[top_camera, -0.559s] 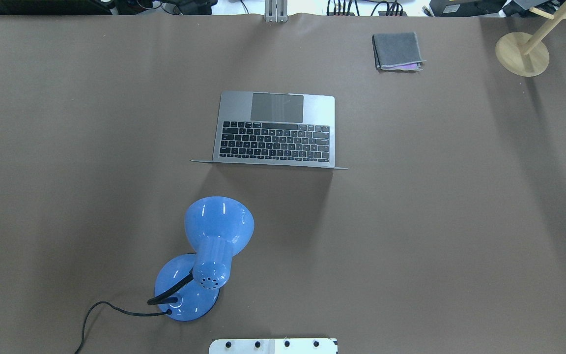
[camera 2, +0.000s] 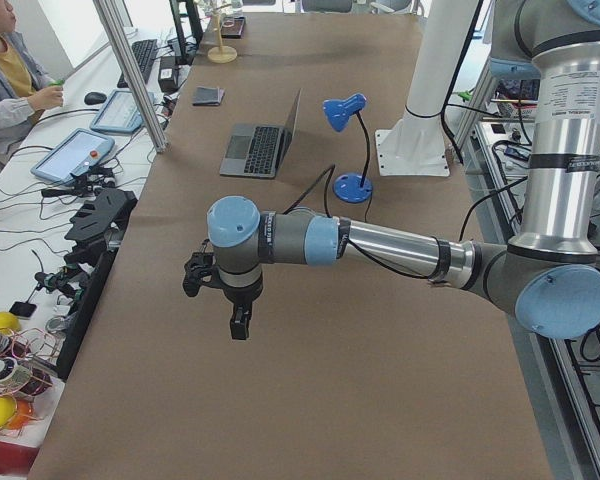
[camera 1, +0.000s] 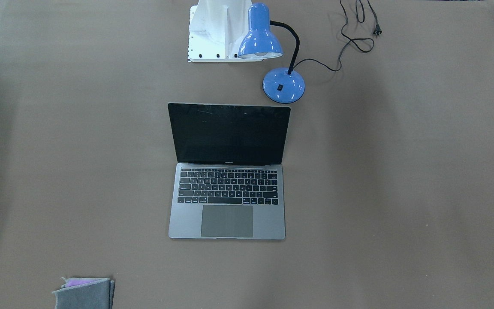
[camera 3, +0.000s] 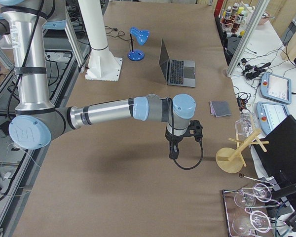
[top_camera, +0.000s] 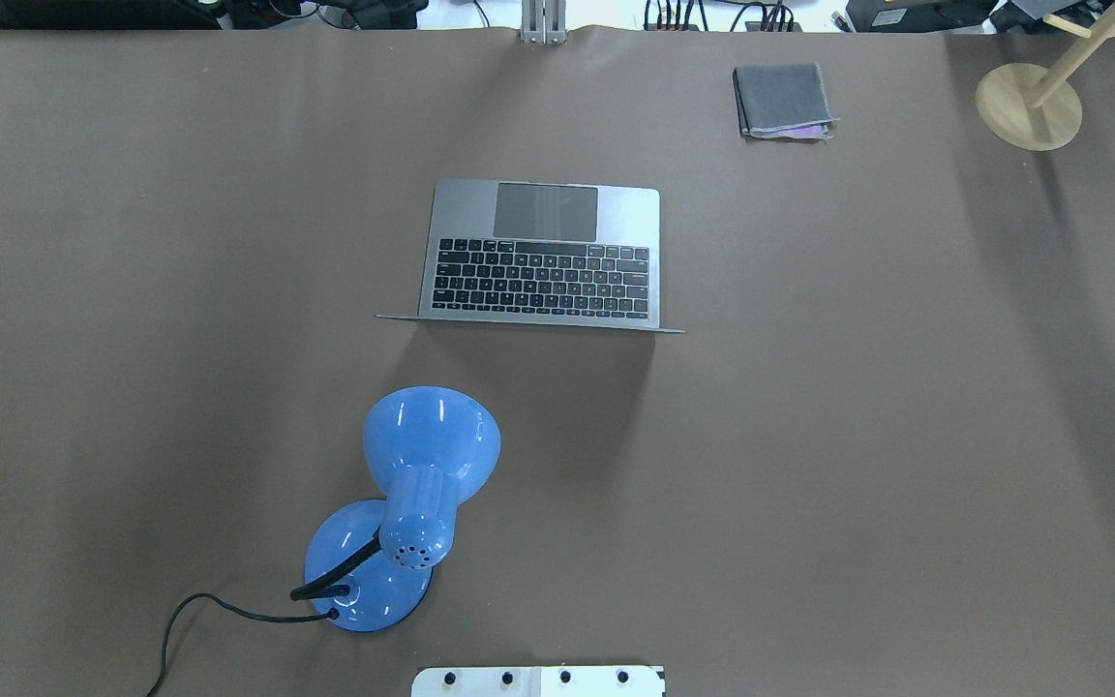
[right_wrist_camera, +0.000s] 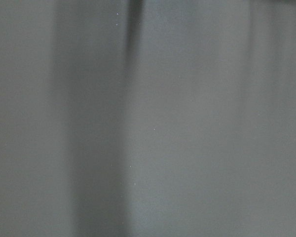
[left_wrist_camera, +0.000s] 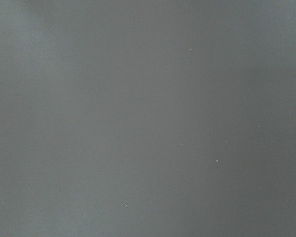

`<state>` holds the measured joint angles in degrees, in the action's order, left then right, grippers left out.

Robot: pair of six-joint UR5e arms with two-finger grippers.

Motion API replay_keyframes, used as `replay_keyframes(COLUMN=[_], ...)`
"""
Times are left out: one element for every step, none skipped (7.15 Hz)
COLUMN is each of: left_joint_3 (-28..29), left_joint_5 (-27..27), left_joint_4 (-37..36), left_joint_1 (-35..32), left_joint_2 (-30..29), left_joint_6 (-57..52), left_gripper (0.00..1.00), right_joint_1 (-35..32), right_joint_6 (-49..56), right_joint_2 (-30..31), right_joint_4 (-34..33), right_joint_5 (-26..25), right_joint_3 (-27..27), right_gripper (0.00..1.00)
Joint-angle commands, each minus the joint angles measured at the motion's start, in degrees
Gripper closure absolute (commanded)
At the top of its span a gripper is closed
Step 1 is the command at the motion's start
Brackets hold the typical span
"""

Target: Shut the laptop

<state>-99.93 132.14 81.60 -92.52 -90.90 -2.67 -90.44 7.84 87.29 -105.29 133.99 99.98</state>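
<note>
The grey laptop stands open in the middle of the brown table, its black screen upright and facing away from the robot. It also shows in the exterior left view and the exterior right view. My left gripper hangs over bare table far from the laptop, at the table's left end. My right gripper hangs over bare table at the right end. Both show only in the side views, so I cannot tell whether they are open or shut. Both wrist views show only bare table.
A blue desk lamp with a black cord stands between the robot base and the laptop's lid. A folded grey cloth lies at the far right. A wooden stand is at the far right corner.
</note>
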Motion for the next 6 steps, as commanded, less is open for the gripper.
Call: replay_keyframes(left_joint_3=[-0.70, -0.36, -0.27, -0.96, -1.32, -1.93], left_joint_5=[0.05, -0.04, -0.04, 0.05, 0.14, 0.22], left_joint_4=[0.14, 0.23, 0.23, 0.23, 0.31, 0.32], left_joint_1=[0.06, 0.06, 0.06, -0.11, -0.03, -0.03], left_joint_2=[0.55, 0.46, 0.63, 0.89, 1.51, 1.51], left_joint_6=[0.38, 0.47, 0.47, 0.30, 0.29, 0.29], left_gripper=[0.02, 0.02, 0.02, 0.02, 0.02, 0.02], right_joint_1=[0.00, -0.09, -0.09, -0.09, 0.00, 0.00], right_joint_6=[-0.27, -0.36, -0.63, -0.63, -0.72, -0.72], right_joint_2=[0.33, 1.73, 3.22, 3.32, 4.19, 4.46], right_joint_4=[0.00, 0.08, 1.48, 2.88, 2.90, 3.07], right_joint_5=[0.30, 1.61, 2.93, 2.94, 3.12, 3.21], right_joint_3=[0.04, 0.56, 1.43, 1.35, 1.70, 1.79], right_gripper=[0.00, 0.00, 0.00, 0.00, 0.00, 0.00])
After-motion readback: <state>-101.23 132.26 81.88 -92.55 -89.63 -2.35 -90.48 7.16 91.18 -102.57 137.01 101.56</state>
